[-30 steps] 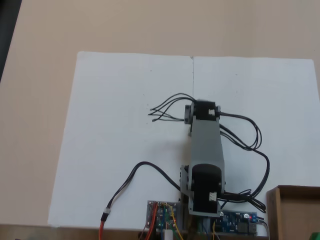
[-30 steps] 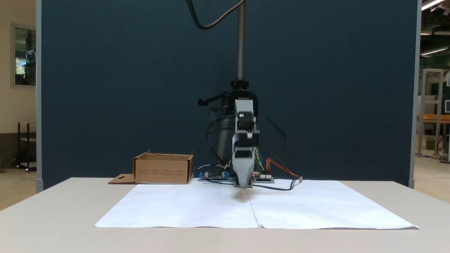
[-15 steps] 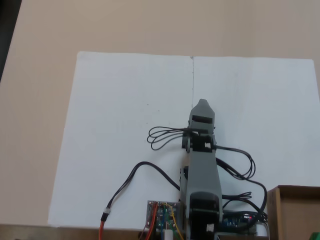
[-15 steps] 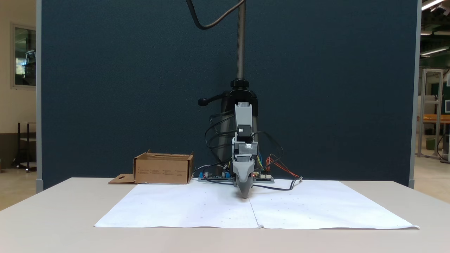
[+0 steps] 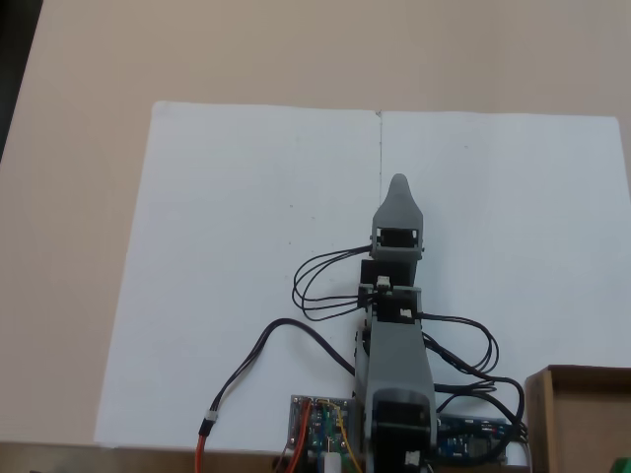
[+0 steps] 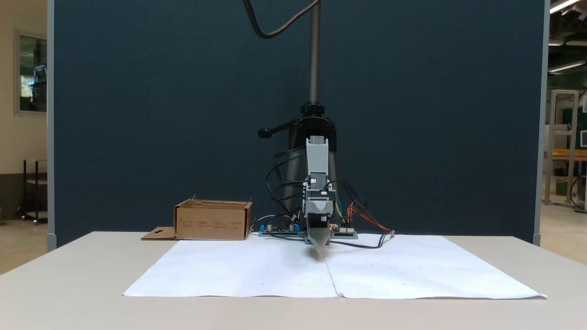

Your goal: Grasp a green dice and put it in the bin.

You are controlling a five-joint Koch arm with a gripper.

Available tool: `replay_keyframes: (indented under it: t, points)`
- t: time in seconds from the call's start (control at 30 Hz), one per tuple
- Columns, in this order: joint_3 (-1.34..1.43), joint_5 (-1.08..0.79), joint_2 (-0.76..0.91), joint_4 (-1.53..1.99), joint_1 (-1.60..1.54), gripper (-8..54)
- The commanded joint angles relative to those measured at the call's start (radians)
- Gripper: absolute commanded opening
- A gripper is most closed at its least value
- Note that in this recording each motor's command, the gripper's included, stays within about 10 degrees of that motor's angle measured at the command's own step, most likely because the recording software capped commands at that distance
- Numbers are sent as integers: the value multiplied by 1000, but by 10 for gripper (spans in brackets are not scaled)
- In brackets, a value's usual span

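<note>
In the middle of the white paper [image 5: 246,246] I see my gripper [image 5: 398,185] pointing forward, pinched to 1 tip, holding nothing. The box [image 6: 213,222] sits at left.

The arm is reaching forward from its base, its grey upper link [image 5: 399,370] lying along the middle of a fixed view taken from above; black cables are looping out on both sides of the wrist; the tool [image 5: 398,184] is pointing away from the base, its tip tapering to a single narrow point with no gap showing; in a fixed view from the front, the tool [image 6: 319,243] is hanging tip-down, low over the desk.
</note>
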Motion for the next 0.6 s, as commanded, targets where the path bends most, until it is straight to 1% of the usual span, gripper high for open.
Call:
replay_keyframes:
  t: [0.0, 0.57]
  points:
    - [67, -66, 109, -170, 18, 442]
    - [67, -66, 103, -517, 57, 444]
